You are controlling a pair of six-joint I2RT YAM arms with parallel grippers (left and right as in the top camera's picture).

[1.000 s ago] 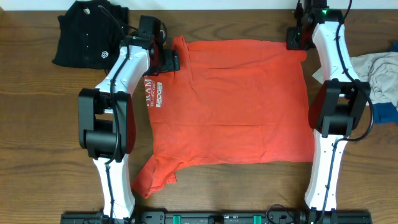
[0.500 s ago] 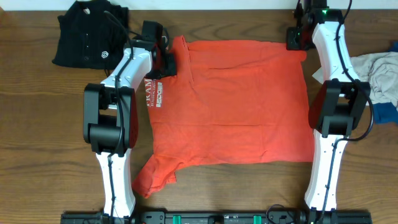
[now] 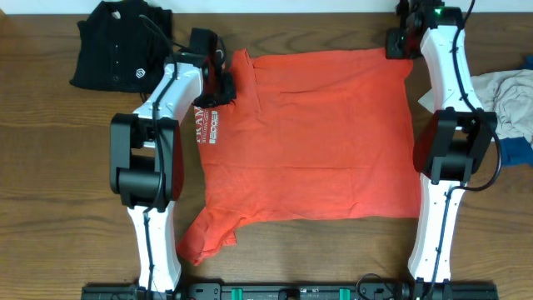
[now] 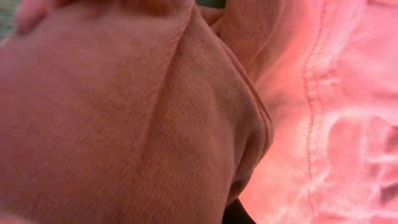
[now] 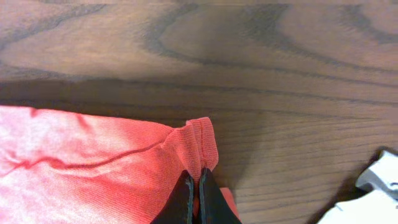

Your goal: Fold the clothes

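Observation:
The red-orange T-shirt (image 3: 308, 137) of the clothes lies spread flat in the middle of the table, with white lettering (image 3: 208, 125) near its left edge. My left gripper (image 3: 223, 83) sits on the shirt's upper left shoulder, shut on bunched red cloth (image 4: 137, 112) that fills the left wrist view. My right gripper (image 3: 400, 46) is at the shirt's upper right corner. Its dark fingers (image 5: 185, 196) are pinched shut on the corner hem (image 5: 202, 140), just above the wood.
A black shirt (image 3: 121, 46) lies crumpled at the back left of the table. Pale grey cloth (image 3: 510, 96) and a blue piece (image 3: 518, 148) are piled at the right edge. A short sleeve (image 3: 204, 233) sticks out at the shirt's front left.
My left gripper has closed on the shirt's cloth at the shoulder. The right gripper has shifted slightly toward the back with the corner still in it.

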